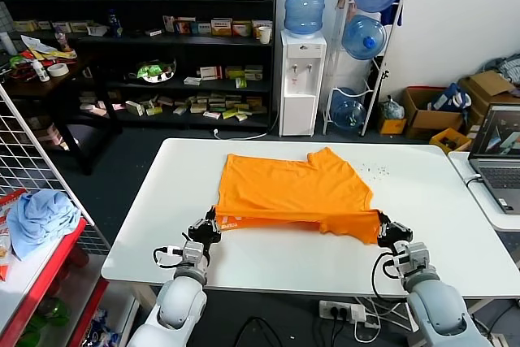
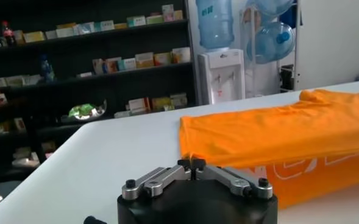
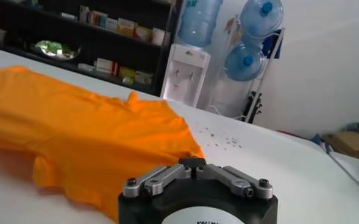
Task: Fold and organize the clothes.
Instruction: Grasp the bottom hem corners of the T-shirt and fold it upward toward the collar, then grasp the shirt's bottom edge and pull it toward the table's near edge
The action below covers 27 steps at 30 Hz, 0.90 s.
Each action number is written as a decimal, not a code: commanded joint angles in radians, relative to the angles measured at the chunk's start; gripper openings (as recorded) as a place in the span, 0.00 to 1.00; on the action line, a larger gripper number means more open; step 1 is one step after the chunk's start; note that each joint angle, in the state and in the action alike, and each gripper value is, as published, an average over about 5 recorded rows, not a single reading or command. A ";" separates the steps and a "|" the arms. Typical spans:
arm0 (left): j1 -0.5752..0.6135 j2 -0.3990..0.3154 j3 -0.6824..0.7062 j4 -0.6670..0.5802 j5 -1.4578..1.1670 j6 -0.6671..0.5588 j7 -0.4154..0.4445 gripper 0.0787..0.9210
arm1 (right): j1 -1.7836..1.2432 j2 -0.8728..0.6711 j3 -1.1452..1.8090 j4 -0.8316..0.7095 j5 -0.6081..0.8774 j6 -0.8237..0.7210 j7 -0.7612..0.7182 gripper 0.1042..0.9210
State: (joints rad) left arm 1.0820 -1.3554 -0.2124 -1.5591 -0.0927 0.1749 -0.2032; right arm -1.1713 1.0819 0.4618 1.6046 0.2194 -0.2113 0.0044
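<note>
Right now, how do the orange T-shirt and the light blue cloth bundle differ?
Place: the orange T-shirt lies on the white table; the light blue cloth bundle sits on the red rack off to the robot's left.
Pose: the T-shirt is spread flat and partly folded; the bundle is crumpled in a heap.
Attention: the left pincer and right pincer sit at the T-shirt's near corners; neither is near the bundle.
Both are fabric.
</note>
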 commanded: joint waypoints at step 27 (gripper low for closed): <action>0.043 0.038 0.029 -0.022 -0.127 -0.041 -0.010 0.59 | -0.065 0.005 -0.007 0.039 0.047 -0.143 0.005 0.65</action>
State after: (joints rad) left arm 1.0513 -1.3116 -0.1804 -1.5261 -0.1564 0.1289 -0.1995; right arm -1.1397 1.0883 0.4196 1.5654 0.2640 -0.3017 0.0015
